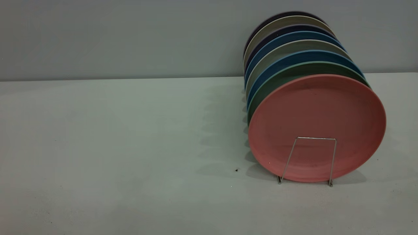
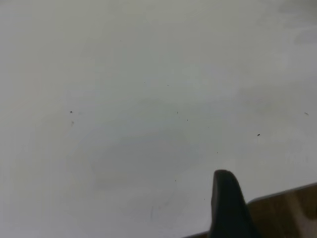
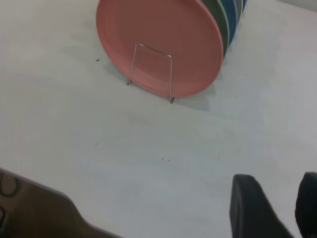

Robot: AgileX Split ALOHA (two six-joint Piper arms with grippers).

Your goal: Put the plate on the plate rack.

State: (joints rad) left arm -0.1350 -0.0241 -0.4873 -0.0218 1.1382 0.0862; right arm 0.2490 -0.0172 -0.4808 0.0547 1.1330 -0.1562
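Exterior view: the pink plate (image 1: 316,124) stands upright at the front of the plate rack (image 1: 308,161) on the desk (image 1: 114,147). My right fingers (image 3: 255,208) are parted, holding nothing; my left fingers are open, how far I cannot tell, also empty.

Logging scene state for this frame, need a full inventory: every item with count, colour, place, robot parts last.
pink plate: 1, salmon pink, upright at the front of the row, right side of the table, behind the front wire loop
plate rack: 1, silver wire, under the row; only the front loop shows
other plates: about 7, green, blue, beige and dark, upright in a row behind the pink plate
table: 1, pale grey-white, a few dark specks
left gripper: one dark finger in the left wrist view, over bare table
right gripper: two dark fingers apart, empty, short of the rack
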